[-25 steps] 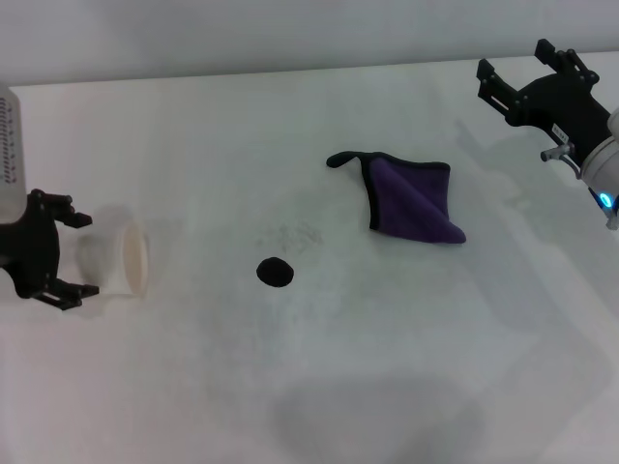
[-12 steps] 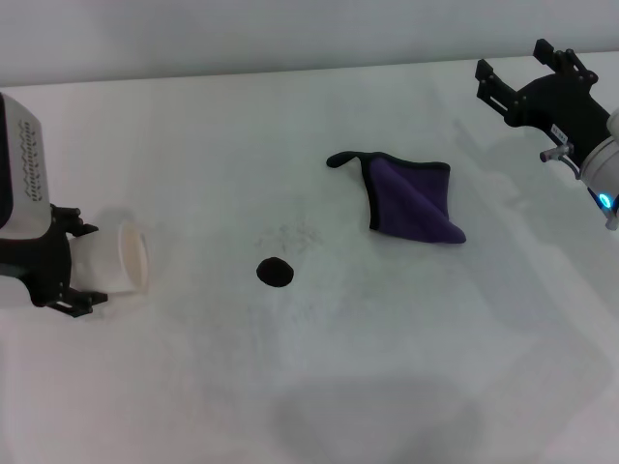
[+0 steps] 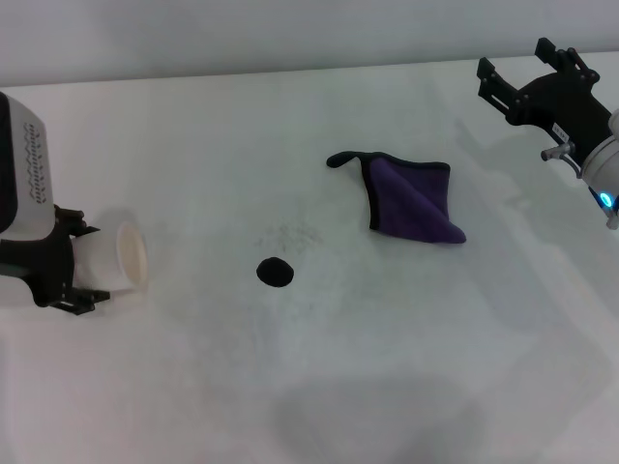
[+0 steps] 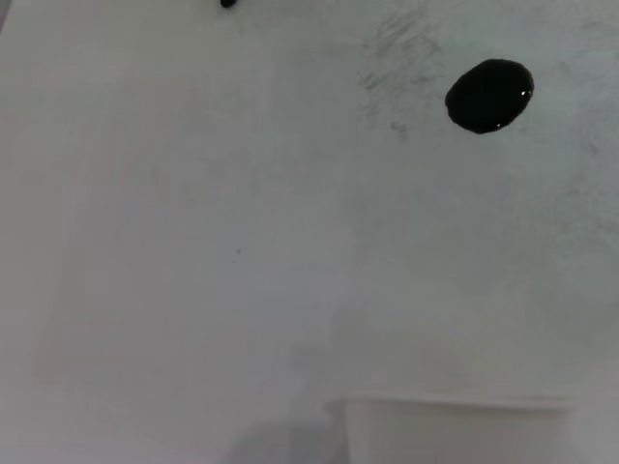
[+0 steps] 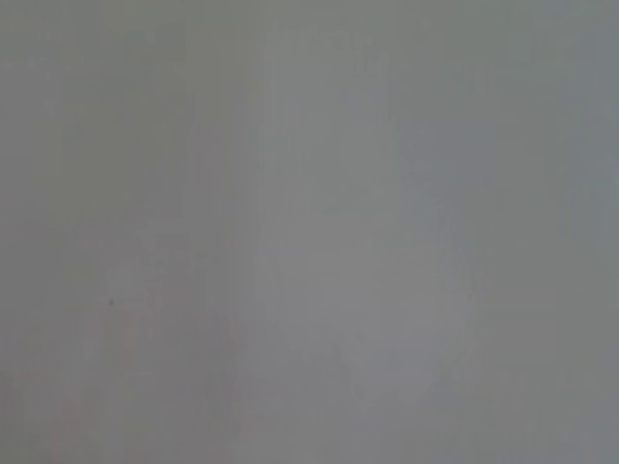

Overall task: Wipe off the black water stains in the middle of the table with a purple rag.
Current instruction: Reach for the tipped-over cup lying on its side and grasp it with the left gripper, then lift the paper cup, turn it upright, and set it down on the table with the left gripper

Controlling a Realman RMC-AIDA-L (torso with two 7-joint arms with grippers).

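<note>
The black water stain (image 3: 275,272) is a small round blot near the middle of the white table (image 3: 319,387). It also shows in the left wrist view (image 4: 489,95). The purple rag (image 3: 413,200) lies crumpled to the stain's right and farther back, its black corner pointing left. At the table's left edge my left gripper (image 3: 89,266) is open around a white paper cup (image 3: 121,261) lying on its side. My right gripper (image 3: 514,60) hangs open at the far right, well behind the rag and holding nothing. The right wrist view shows only plain grey.
A faint grey speckled smudge (image 3: 290,235) sits just behind the stain. In the left wrist view, the cup's rim (image 4: 455,416) fills the near edge and the rag's black tip (image 4: 227,4) shows far off.
My left arm has moved in over the cup and its open fingers are now around it. The rag, the stain and the right arm have stayed put.
</note>
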